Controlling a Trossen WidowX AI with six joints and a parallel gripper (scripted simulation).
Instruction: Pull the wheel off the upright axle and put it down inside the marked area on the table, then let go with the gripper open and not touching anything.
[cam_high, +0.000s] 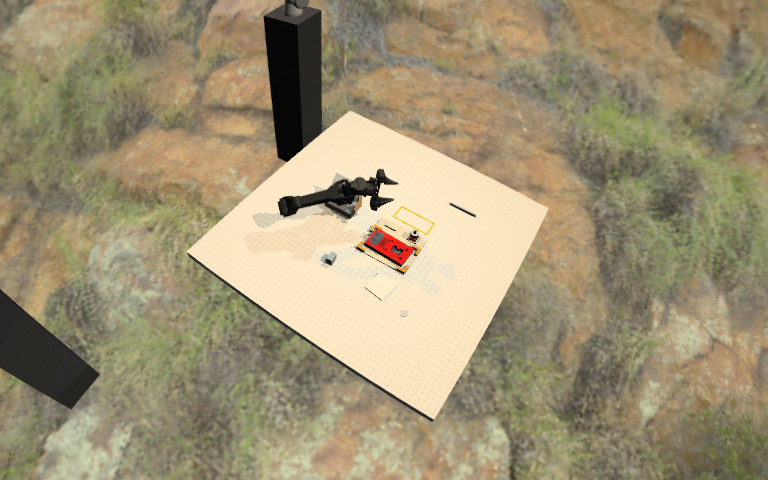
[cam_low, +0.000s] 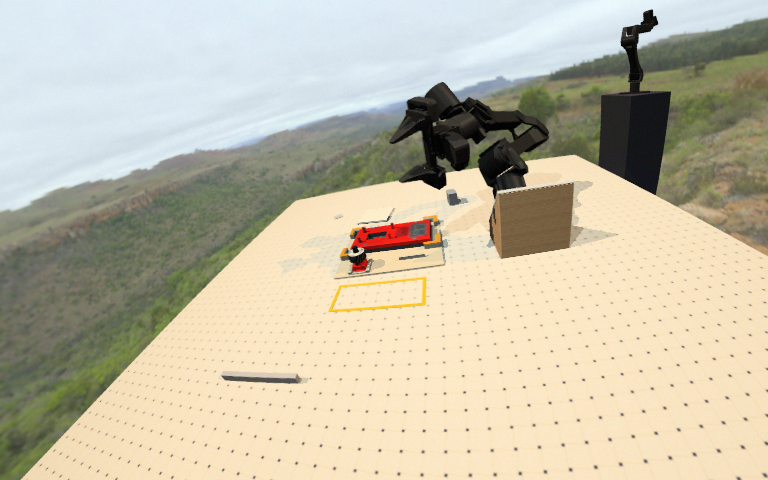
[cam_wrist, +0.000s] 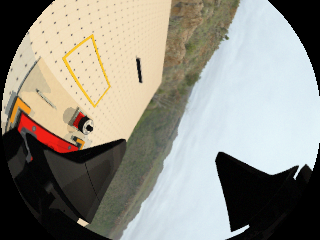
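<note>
The small black wheel (cam_high: 414, 233) (cam_low: 356, 258) (cam_wrist: 84, 123) with a pale hub sits on the upright axle, above a red foot (cam_low: 359, 267) (cam_wrist: 77, 119) at a corner of the pale board. The marked area is a yellow outline (cam_high: 417, 215) (cam_low: 377, 307) (cam_wrist: 101, 61) on the table beside that board, with nothing inside it. My gripper (cam_high: 395, 190) (cam_low: 395, 161) (cam_wrist: 173, 152) is open and empty, its fingers wide apart. It hangs in the air well above the table, away from the wheel, and points outward rather than down.
A red chassis (cam_high: 373, 238) (cam_low: 385, 240) (cam_wrist: 42, 134) lies between orange corner pieces next to the wheel. A dark bar (cam_high: 462, 209) (cam_low: 260, 377) (cam_wrist: 139, 70) lies beyond the marked area. A wooden box (cam_low: 535, 220) stands near the arm. A grey block (cam_high: 329, 258) (cam_low: 451, 196) lies beyond the chassis.
</note>
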